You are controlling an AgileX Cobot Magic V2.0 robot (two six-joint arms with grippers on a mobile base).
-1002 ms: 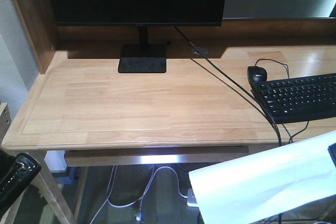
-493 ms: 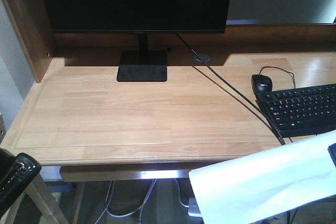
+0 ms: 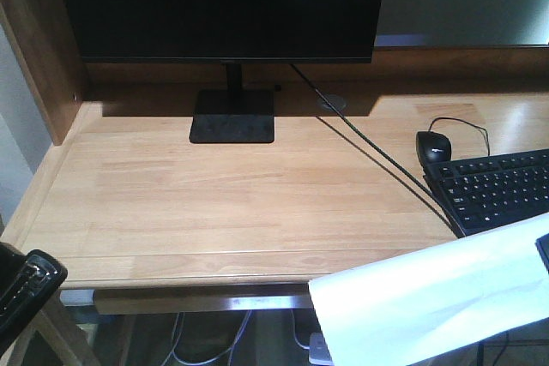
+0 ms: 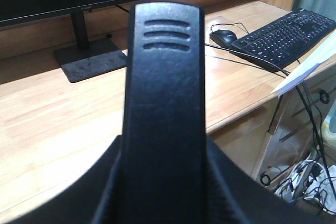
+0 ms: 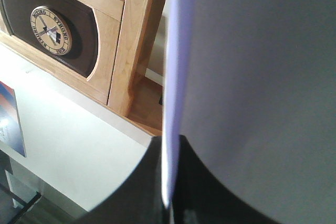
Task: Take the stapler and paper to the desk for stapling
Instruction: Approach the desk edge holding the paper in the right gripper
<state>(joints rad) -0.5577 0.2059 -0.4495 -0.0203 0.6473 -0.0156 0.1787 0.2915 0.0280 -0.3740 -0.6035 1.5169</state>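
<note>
We see the stapler (image 4: pixel 163 87) filling the left wrist view, a black ribbed body pinched between the dark fingers of the left gripper (image 4: pixel 165 184), which is closed on it. It is in the air off the desk's near left corner, not on the wood. The paper (image 3: pixel 429 302) is held up in front of the front edge at the near right. The right gripper (image 5: pixel 169 195) is clamped on its lower edge, so the sheet fills most of the right half of that wrist view.

Between them lies the desk (image 3: pixel 214 203), pale planks with clear grain and a shallow groove near the rim. On it, the monitor (image 3: pixel 223 6) stands at the back on a flat black foot (image 3: pixel 232 116). A thin cable (image 3: pixel 377 156) runs diagonally to the front edge. The mouse (image 3: pixel 434 145) sits just behind the keyboard (image 3: pixel 497 190), far right.

A darker wooden side panel (image 3: pixel 34 49) closes the left end. Beneath the desk we see loose white cords. The right wrist view shows wooden furniture with a round emblem (image 5: pixel 51 30).
</note>
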